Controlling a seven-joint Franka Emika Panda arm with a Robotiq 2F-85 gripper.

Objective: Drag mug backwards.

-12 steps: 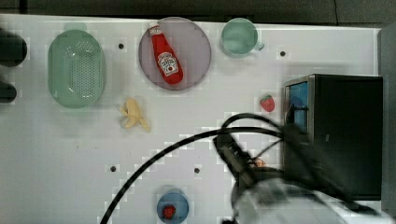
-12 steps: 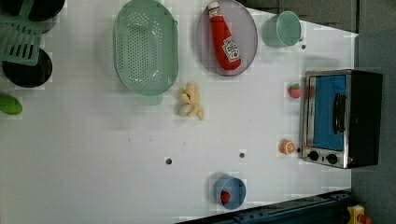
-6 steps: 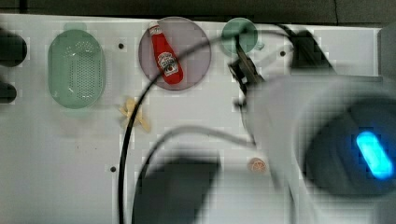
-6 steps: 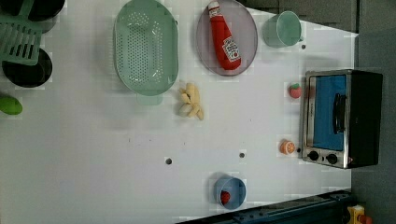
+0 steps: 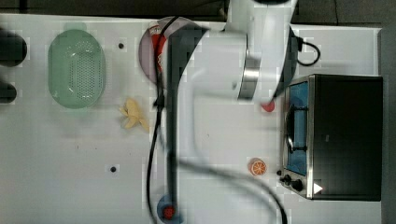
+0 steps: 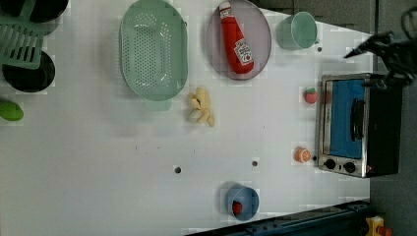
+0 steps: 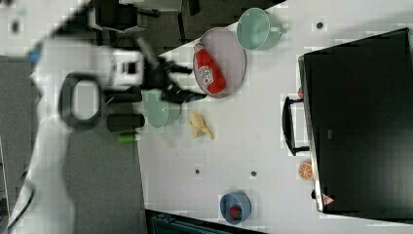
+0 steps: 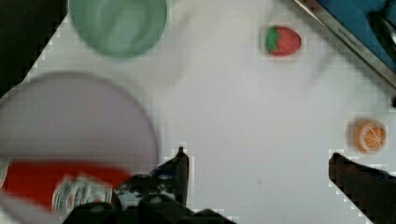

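Spreading across every view is a white table (image 6: 98,187) with a few small dark holes in it, edged by dark floor. With the toaster oven (image 6: 361,125) as landmark, its blue glass door faces the table's middle.

The mug (image 6: 297,30) is a small green cup, round from above, with an open mouth and a stubby handle. It stands upright near the table's far edge, above the toaster oven in the left view and well apart from it, just beside the purple plate (image 6: 260,29). In the wrist view the mug (image 8: 116,23) is blurred.

A red ketchup bottle (image 6: 237,38) lies on the purple plate. Farther from the toaster oven, a pale green colander (image 6: 153,49) sits beyond the plate, and nothing can be made out inside it. A blue dish (image 6: 242,201) holding a small red item lies toward the table's near edge. A strawberry (image 6: 310,95) and an orange slice (image 6: 302,155) rest just beside the oven door; a banana (image 6: 201,107) lies near the colander.

The gripper (image 8: 254,168) hangs over bare table between plate and oven, fingers spread wide apart, grasping nothing.
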